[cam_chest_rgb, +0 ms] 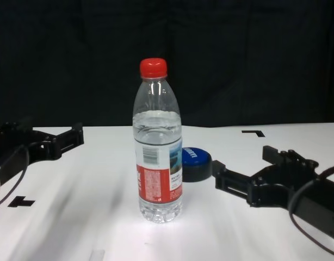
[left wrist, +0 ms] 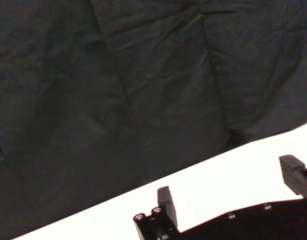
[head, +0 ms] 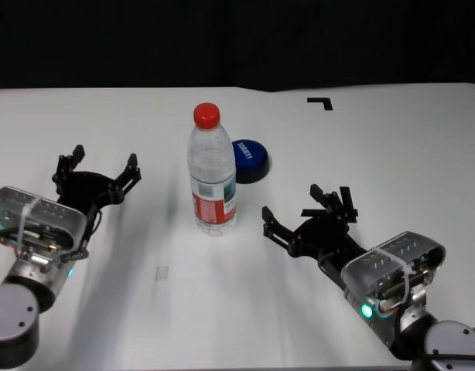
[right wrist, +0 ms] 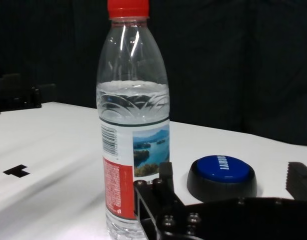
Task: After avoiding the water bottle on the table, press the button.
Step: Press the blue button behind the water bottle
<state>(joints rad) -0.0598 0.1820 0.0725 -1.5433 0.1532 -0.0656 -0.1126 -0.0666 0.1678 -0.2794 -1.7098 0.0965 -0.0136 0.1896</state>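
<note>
The water bottle [head: 213, 174] stands upright in the middle of the table [head: 400, 154], clear with a red cap and a red, white and blue label. Just behind it to the right sits the button [head: 249, 158], a low black puck with a domed blue top. My right gripper [head: 299, 205] hovers open near the table, in front and to the right of the bottle, pointing toward the bottle and the button [right wrist: 222, 172]. The bottle [right wrist: 133, 130] stands close beside one of its fingers [right wrist: 166, 175]. My left gripper [head: 104, 158] is open and empty, well left of the bottle.
A black corner tape mark [head: 321, 101] lies at the far right of the table, a T-shaped one [cam_chest_rgb: 21, 202] at the near left. A small pale mark [head: 162, 272] lies in front of the bottle. Dark cloth [left wrist: 143, 75] hangs behind the table's far edge.
</note>
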